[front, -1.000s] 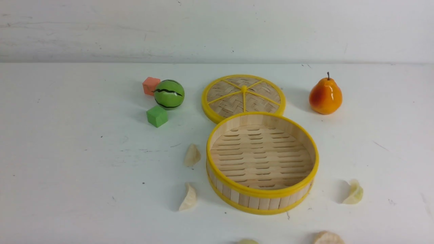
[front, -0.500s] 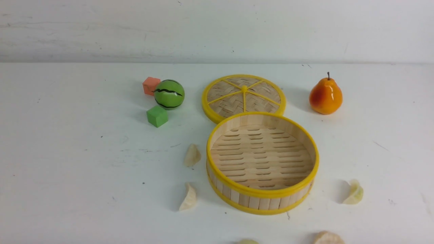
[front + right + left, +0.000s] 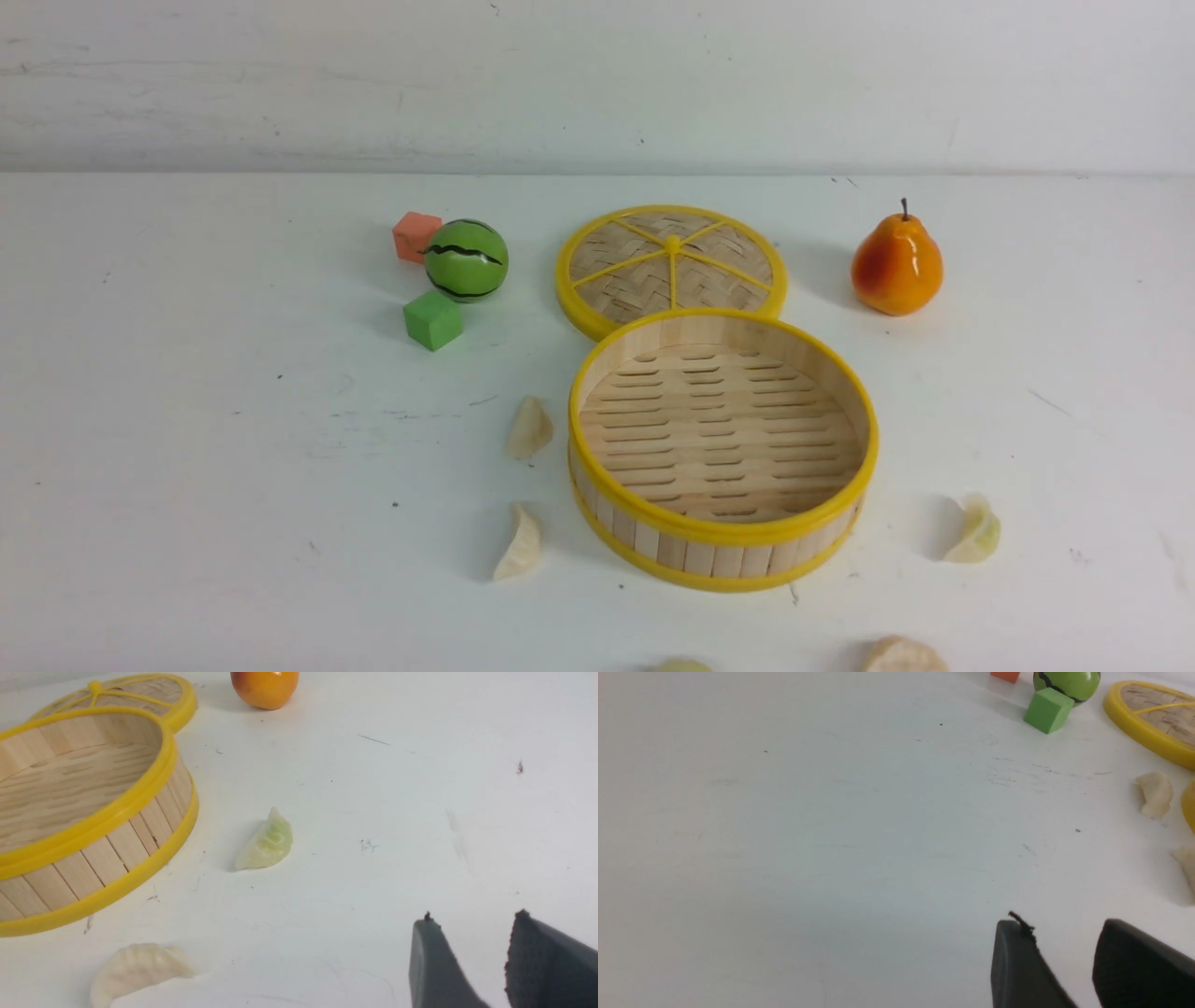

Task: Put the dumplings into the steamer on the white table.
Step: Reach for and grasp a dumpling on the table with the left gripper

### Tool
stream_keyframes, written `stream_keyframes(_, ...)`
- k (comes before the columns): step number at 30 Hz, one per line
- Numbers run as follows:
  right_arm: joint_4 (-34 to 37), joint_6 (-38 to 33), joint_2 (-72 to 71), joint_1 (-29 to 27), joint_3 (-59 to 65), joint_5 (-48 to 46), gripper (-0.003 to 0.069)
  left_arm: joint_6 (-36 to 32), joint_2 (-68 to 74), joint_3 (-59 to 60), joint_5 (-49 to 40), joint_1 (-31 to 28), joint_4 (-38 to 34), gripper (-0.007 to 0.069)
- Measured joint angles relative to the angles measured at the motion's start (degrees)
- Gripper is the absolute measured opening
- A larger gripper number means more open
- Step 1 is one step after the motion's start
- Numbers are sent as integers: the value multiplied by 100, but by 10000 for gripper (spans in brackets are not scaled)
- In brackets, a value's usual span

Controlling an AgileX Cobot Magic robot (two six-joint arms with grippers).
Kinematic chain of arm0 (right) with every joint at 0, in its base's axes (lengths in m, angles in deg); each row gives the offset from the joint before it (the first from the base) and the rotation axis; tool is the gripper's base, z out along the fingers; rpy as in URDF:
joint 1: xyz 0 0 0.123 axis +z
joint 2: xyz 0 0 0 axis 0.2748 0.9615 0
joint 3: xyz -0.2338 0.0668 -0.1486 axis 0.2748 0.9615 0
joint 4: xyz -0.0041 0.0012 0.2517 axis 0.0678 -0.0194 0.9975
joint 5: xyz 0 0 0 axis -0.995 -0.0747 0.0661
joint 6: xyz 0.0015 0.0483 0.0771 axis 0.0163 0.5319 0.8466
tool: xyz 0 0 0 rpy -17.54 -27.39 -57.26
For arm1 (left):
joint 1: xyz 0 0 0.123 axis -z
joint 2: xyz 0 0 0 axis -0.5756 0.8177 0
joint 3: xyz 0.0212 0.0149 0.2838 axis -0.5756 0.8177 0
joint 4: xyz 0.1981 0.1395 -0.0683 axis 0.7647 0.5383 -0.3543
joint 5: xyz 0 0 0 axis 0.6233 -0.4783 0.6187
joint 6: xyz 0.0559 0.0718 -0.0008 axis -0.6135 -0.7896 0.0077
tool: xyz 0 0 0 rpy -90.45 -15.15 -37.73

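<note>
The empty steamer stands on the white table, just right of centre. Several dumplings lie around it: two at its left, a greenish one at its right, and two cut off by the near edge. Neither gripper shows in the front view. My left gripper is open over bare table, well short of the left dumplings. My right gripper is open and empty, away from the greenish dumpling and a cream one.
The steamer's lid lies flat behind it, touching its far rim. An orange pear stands at the back right. A watermelon ball, a green cube and an orange cube sit at the back left.
</note>
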State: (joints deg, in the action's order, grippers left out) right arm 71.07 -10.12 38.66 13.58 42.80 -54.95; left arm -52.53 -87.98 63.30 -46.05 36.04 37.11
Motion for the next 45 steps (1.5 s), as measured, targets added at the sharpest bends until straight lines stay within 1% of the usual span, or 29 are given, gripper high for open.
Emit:
stream_keyframes(1, 118, 63, 0, 0, 0, 0, 240, 212, 0, 2, 90, 0, -408, 237)
stream_keyframes(3, 620, 381, 0, 0, 0, 0, 240, 1052, 0, 7, 261, 0, -1515, 237)
stream_keyframes(4, 776, 480, 0, 0, 0, 0, 240, 1152, 0, 7, 277, 0, -1660, 237)
stream_keyframes(5, 1408, 908, 0, 0, 0, -21, 240, 1856, 0, 7, 379, 0, -2683, 237)
stream_keyframes(6, 1908, 1248, 0, 0, 0, -52, 240, 2320, 0, 7, 426, 0, -3371, 237)
stream_keyframes(8, 2781, 1829, 0, 0, 19, -104, 240, 2989, 0, 7, 494, 0, -4492, 237)
stream_keyframes(9, 3205, 2100, 0, 0, 26, -112, 240, 3168, 0, 7, 515, 0, -4884, 237)
stream_keyframes(10, 3694, 2392, 0, 0, 39, -126, 240, 3257, 0, 7, 539, 0, -5213, 237)
stream_keyframes(13, 4202, 2593, 0, 0, 45, -126, 240, 3257, 0, 7, 564, 0, -5519, 237)
stream_keyframes(17, 4311, 2603, 0, 0, 45, -115, 240, 3197, 0, 7, 504, 12, -5641, 237)
stream_keyframes(19, 4287, 2404, 0, 0, 45, -145, 240, 3032, 0, -7, 400, 23, -5641, 237)
stream_keyframes(22, 4287, 1559, 0, 0, -27, -408, 240, 2167, 0, -343, 185, 30, -5641, 237)
stream_keyframes(24, 4287, 811, 0, 0, -257, -543, 240, 1080, 0, -827, 94, 30, -5636, 237)
stream_keyframes(25, 4287, 338, 0, 0, -465, -548, 240, 631, 0, -1033, 61, 30, -5619, 237)
stream_keyframes(27, 4281, -338, 11, 0, -838, -451, 240, -349, 0, -1585, -91, 30, -5489, 229)
stream_keyframes(29, 4244, -877, 195, 0, -1229, -319, 231, -1113, 171, -2113, -440, 30, -5185, 198)
stream_keyframes(30, 4156, -1294, 513, 0, -1609, -265, 208, -1480, 471, -2520, -716, 30, -4895, 168)
stream_keyframes(31, 4086, -1601, 814, 0, -1899, -279, 181, -1626, 755, -2802, -963, 30, -4594, 138)
stream_keyframes(32, 4067, -1660, 814, 0, -1960, -292, 176, -1644, 755, -2802, -1011, 30, -4527, 132)
stream_keyframes(33, 3991, -1890, 1154, 0, -2213, -338, 149, -1702, 1076, -3073, -1213, 30, -4245, 104)
stream_keyframes(34, 3880, -2174, 1519, 0, -2543, -471, 112, -1734, 1413, -3338, -1461, 30, -3863, 69)
stream_keyframes(35, 3709, -2609, 2122, 0, -3105, -821, 48, -1734, 1898, -3702, -1816, 32, -3293, 20)
stream_keyframes(36, 3609, -2849, 2495, 0, -3465, -1131, 13, -1688, 2240, -3955, -2075, 32, -2875, -10)
stream_keyframes(37, 3569, -2937, 2569, 0, -3611, -1265, 2, -1673, 2307, -4004, -2180, 32, -2708, -14)
stream_keyframes(39, 3362, -3379, 3460, 0, -4413, -2277, -20, -1363, 3207, -4656, -2819, 37, -1732, -14)
stream_keyframes(41, 3280, -3545, 3971, 16, -4926, -2882, -20, -1136, 3733, -5014, -3236, 39, -1208, -14)
stream_keyframes(42, 3269, -3559, 4067, 28, -4967, -2933, -20, -1091, 3841, -5051, -3274, 44, -1115, -14)
stream_keyframes(44, 3136, -3650, 4569, 353, -5328, -3345, -20, -833, 4476, -5480, -3705, 135, -656, -14)
stream_keyframes(45, 3052, -3650, 4656, 484, -5378, -3417, -18, -784, 4681, -5601, -3783, 201, -587, -14)
